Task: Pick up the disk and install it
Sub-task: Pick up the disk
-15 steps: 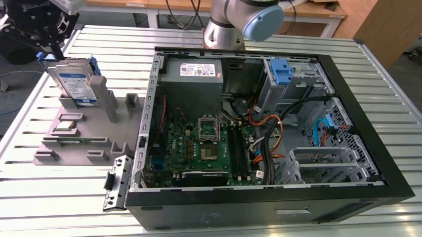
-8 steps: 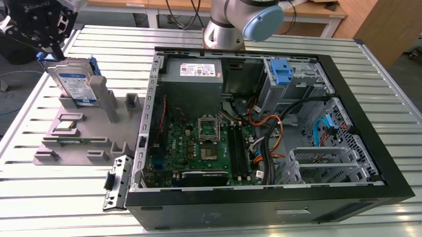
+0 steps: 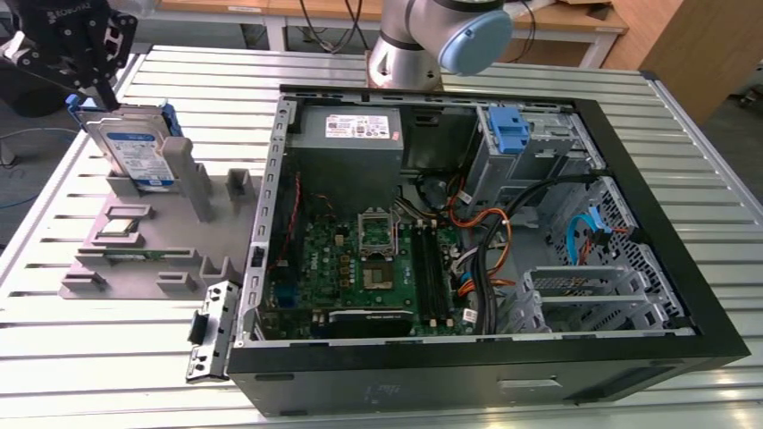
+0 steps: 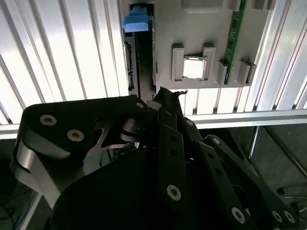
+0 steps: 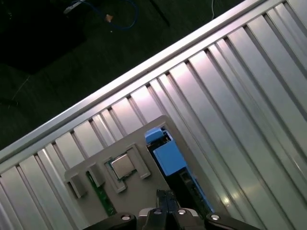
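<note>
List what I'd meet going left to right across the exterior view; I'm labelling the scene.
disk upright in its grey holder → grey power-supply box → blue bracket → blue cable

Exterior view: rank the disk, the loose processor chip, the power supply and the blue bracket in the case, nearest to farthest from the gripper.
From the gripper:
1. Disk, upright in the grey holder, just beneath it.
2. Processor chip, lying on that holder.
3. Power supply, inside the case.
4. Blue bracket, farther toward the exterior view's right.
</note>
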Controlling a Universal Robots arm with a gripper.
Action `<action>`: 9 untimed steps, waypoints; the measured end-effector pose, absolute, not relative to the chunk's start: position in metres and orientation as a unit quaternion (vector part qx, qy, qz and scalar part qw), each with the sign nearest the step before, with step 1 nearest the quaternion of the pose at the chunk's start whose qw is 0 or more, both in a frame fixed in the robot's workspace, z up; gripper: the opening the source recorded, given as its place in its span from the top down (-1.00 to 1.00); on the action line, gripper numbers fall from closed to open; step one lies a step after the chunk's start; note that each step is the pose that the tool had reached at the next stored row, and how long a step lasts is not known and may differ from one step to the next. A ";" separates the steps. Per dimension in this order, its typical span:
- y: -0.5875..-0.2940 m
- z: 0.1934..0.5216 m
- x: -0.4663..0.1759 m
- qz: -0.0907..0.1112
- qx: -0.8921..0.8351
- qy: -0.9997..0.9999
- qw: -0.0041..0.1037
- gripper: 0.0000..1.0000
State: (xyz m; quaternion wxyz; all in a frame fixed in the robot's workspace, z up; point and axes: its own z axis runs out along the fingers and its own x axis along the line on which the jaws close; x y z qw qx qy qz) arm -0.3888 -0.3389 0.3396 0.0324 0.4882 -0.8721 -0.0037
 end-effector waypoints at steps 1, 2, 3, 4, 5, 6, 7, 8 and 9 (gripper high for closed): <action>-0.339 0.340 -0.389 -0.003 0.494 -0.869 0.032 0.80; -0.339 0.340 -0.389 -0.003 0.500 -0.866 0.031 0.80; -0.339 0.340 -0.389 -0.002 0.505 -0.863 0.030 0.80; -0.339 0.340 -0.389 -0.002 0.510 -0.860 0.028 0.80; -0.339 0.339 -0.389 -0.001 0.514 -0.857 0.026 0.80; -0.339 0.339 -0.389 -0.001 0.518 -0.855 0.024 0.80; -0.339 0.339 -0.389 -0.001 0.522 -0.853 0.022 0.80; -0.339 0.340 -0.389 -0.001 0.526 -0.850 0.020 0.80; -0.339 0.339 -0.389 -0.001 0.530 -0.848 0.018 0.80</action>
